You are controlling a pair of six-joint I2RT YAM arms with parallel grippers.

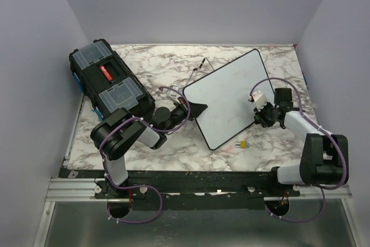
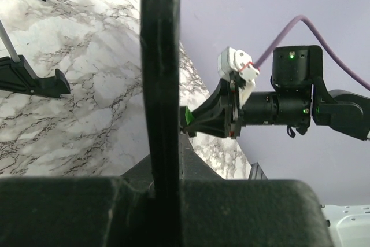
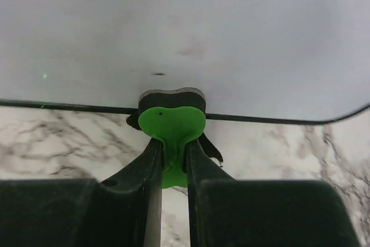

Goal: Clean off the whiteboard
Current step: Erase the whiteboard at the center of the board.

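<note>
Top external view: count is one whiteboard (image 1: pixel 225 96), one black toolbox (image 1: pixel 110 82), one small yellow-capped item (image 1: pixel 243 144), and my two arms, all on the marble table (image 1: pixel 167 148). Toolbox lies at far left, well apart from the board. It has two clear-lidded compartments on top and one red label (image 1: pixel 106 73) between them, with lettering too small to read. The yellow item lies on the table just beside the board's near edge. Board sits right of centre, turned at an angle; its face shows no readable writing. Left wrist view: my left jaws are closed tight on the board's left edge, and its black frame (image 2: pixel 159 85) runs straight up between my fingers. Two black foot-shaped pieces (image 2: pixel 34 82) lie on the marble left of the frame, one with a thin grey rod. Across the board I see my right arm (image 2: pixel 289 105) with a green tip at its front. Right wrist view: my right jaws are clamped on one green heart-shaped pad (image 3: pixel 171 122), fingers (image 3: pixel 147 166) pinching its stem. The pad is pressed to the board right at the frame line on my side, with white face above and marble below. One faint pinkish smudge (image 3: pixel 193 50) shows on the white; no words legible.
</note>
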